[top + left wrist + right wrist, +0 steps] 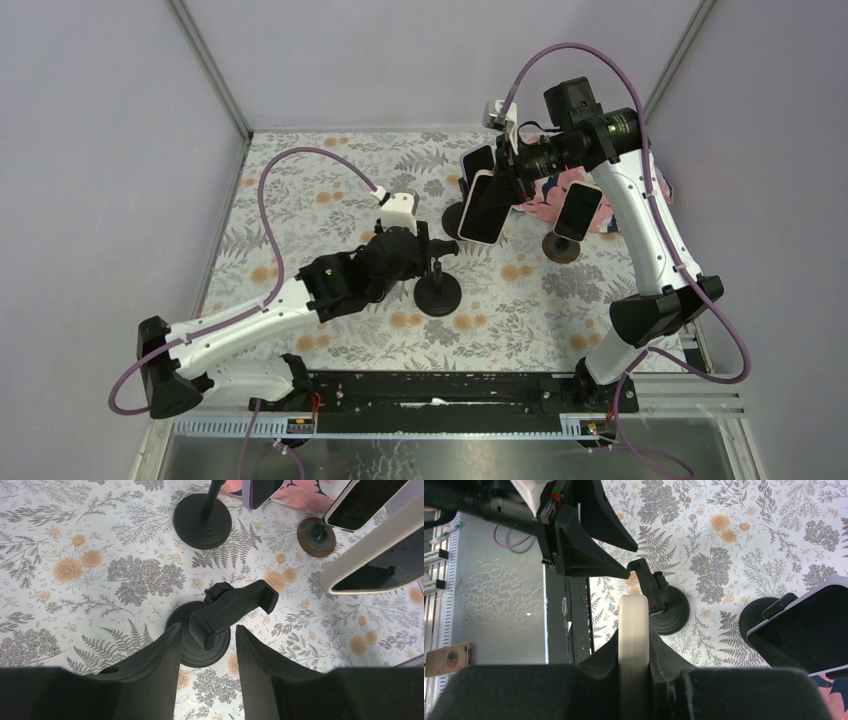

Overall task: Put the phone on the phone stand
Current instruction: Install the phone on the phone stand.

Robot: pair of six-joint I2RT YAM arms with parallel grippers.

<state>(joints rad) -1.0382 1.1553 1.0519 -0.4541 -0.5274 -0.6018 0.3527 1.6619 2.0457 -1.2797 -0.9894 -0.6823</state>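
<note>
So the phone [484, 208] is clamped edge-on between the right fingers [669, 665] and held up off the floral tabletop [330, 190], tilted, over toward the far side. The black phone stand [227, 607] is sat nearer the arms. Its cradle is straddled by the left fingers [150, 670], which are parted partway, with a sliver of gap seen on either side. Another phone [578, 210] is perched on a brown-based stand [560, 248] just right of the held one.
</note>
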